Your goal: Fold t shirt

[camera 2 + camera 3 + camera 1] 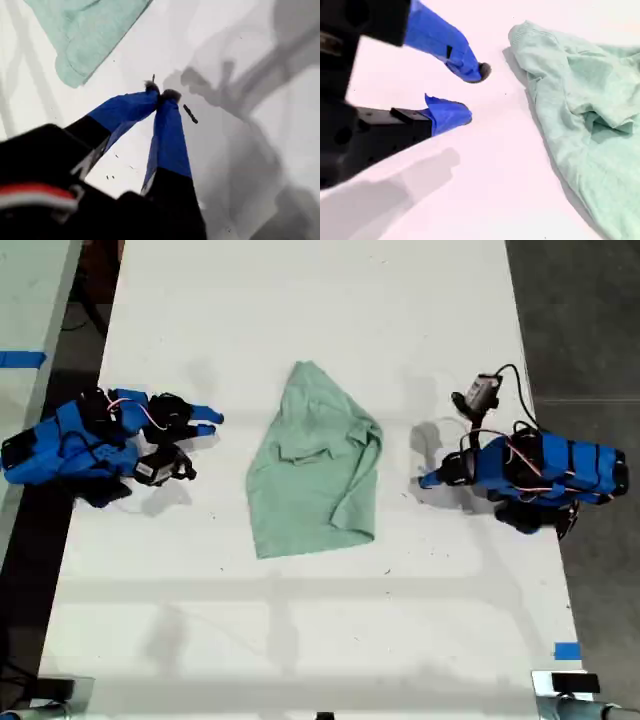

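From the exterior view, you see the t shirt (315,465) mid-table (300,640), long axis toward the near and far edges.

First wrist view: my first gripper (161,94) pinched closed on nothing, shirt beyond.

Second wrist view: my second gripper (470,94) parted, empty, closer to the cloth's edge.

T shirt (315,465) — mid-table (300,640), between arms

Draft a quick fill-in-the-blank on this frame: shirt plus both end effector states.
1. The t shirt lies on a ___ table.
2. My first end effector has its jaws ___, touching nothing.
3. My second end effector has its jaws ___, with nothing between them.
4. In the exterior view, my first end effector sits at the shirt's ___ side.

Missing words: white; shut; open; right
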Available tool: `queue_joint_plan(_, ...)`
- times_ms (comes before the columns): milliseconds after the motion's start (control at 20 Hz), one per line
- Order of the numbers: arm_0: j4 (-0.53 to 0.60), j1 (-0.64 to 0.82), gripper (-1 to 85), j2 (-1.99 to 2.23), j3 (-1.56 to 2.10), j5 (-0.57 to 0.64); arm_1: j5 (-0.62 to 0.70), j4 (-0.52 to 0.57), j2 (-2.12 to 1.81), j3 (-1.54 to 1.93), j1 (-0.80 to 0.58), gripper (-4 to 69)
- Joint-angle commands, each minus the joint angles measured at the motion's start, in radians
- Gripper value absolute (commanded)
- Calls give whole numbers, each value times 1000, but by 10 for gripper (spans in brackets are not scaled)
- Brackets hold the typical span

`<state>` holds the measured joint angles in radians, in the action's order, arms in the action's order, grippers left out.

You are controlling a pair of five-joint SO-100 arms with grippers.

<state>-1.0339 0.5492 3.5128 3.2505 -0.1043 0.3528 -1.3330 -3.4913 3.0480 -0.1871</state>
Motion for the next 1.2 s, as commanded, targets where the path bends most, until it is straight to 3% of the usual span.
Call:
queue_joint_plan(0,-25,-163,-2,18,-60,94,-9,-3,-14,58,-5,22)
queue_joint_plan(350,-34,-304,29,-973,-822,32,-11,-3,-14,58,-3,22)
queue_joint_plan(600,37,-548,59,-1307,-920,-227,-6,-3,-14,58,0,22)
queue_joint_plan(950,80,-607,184,-1787,-1223,-202,-8,-3,-14,58,2,22)
queue_joint_plan(1150,152,-598,189,-1898,-1232,-193,-8,-3,-14,58,3,22)
